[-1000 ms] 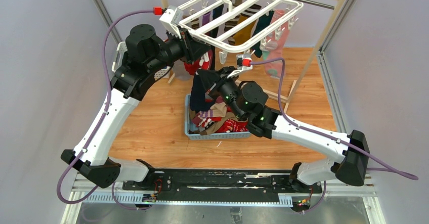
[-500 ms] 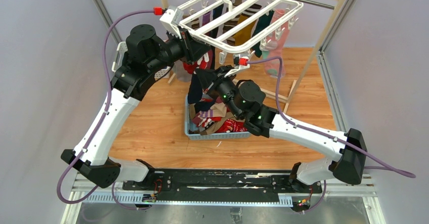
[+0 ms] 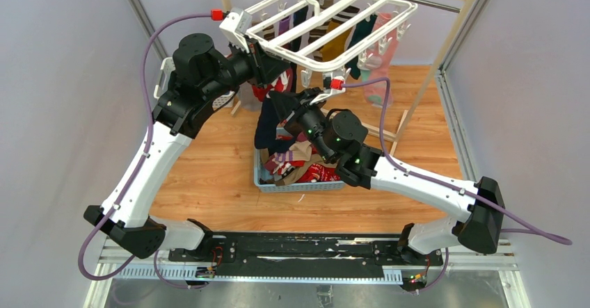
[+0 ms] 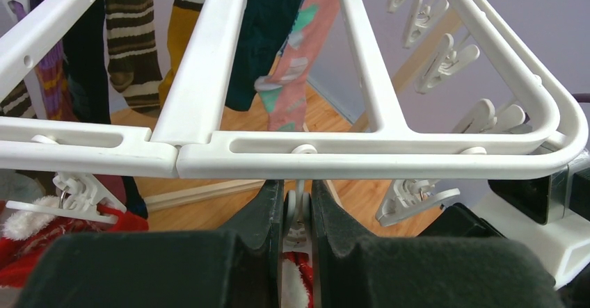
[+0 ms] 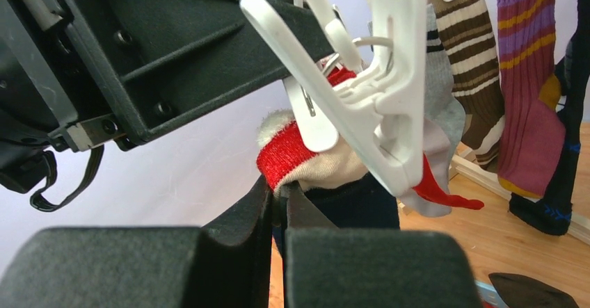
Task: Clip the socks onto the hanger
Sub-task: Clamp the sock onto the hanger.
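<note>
Grips a navy sock by its red-white cuff in the closed right gripper, raised under the hanger's near-left corner, cuff close beside a dangling clip. Clamps the left gripper narrow on a clip under the near rail. Shows more socks clipped farther back, and, below, a basket heaped with socks on the table.

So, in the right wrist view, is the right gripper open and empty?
No, the right gripper is shut on the red and white cuff of a sock, close to a white clip.
</note>
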Motion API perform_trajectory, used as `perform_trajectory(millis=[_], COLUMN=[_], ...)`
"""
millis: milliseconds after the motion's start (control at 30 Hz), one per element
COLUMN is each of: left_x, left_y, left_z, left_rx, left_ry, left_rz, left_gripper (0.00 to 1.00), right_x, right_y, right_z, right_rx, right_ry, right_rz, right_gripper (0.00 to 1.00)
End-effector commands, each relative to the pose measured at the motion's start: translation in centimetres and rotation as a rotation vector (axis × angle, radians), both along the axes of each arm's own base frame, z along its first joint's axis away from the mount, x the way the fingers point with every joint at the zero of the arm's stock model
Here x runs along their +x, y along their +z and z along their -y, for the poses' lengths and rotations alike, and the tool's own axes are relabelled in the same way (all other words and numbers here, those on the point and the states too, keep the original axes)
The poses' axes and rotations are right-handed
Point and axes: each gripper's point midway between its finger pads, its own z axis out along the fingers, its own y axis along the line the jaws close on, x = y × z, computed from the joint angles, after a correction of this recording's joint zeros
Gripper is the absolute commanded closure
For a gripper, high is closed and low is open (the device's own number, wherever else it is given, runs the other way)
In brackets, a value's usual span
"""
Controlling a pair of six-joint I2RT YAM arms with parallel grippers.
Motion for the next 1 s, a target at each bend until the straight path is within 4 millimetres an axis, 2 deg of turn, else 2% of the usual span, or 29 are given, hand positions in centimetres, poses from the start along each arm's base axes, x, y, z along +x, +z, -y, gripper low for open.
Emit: perform_trajectory(millis=[0,167,233,300,533,633,767,867,967], left_x=[-0.5,-0.5,-0.5,-0.5,-0.5,-0.4,-0.4,-0.4,-0.4], left_y=[-1.3,-1.0,-1.0,-1.1,-1.1,-1.1,-1.1,-1.3,-1.4], left_z=[-0.6,-0.6,-0.6,-0.7,-1.1,-1.4,-1.7,-1.9,-2.1], left_rx=[0.035,0.029,0.030,0.033,0.033,0.035,0.041,0.051,0.062], left_ry=[0.004,0.008,0.010,0.013,0.036,0.050,0.065,0.071,0.080], left_rz=[-0.041,-0.035,-0.036,-0.039,-0.029,-0.024,-0.015,-0.009,-0.005], left_gripper=[0.88,0.86,0.77,0.62,0.54,0.54,0.54,0.54,0.54], right_x=[-0.7,-0.8,-0.8,-0.8,-1.1,-1.2,-1.3,-1.4,-1.8], right_y=[3.5,3.7,3.6,3.2,3.1,3.2,2.7,1.8,0.2], right_z=[0.1,0.0,0.0,0.0,0.2,0.3,1.0,2.4,4.3], right_rx=[0.069,0.065,0.062,0.057,0.060,0.058,0.044,0.029,-0.034], right_ry=[0.006,0.008,0.011,0.011,0.016,0.018,0.003,-0.027,-0.059], right_rz=[0.065,0.077,0.077,0.072,0.082,0.092,0.097,0.099,0.101], right_gripper=[1.00,1.00,1.00,1.00,0.99,0.88,0.66,0.53,0.47])
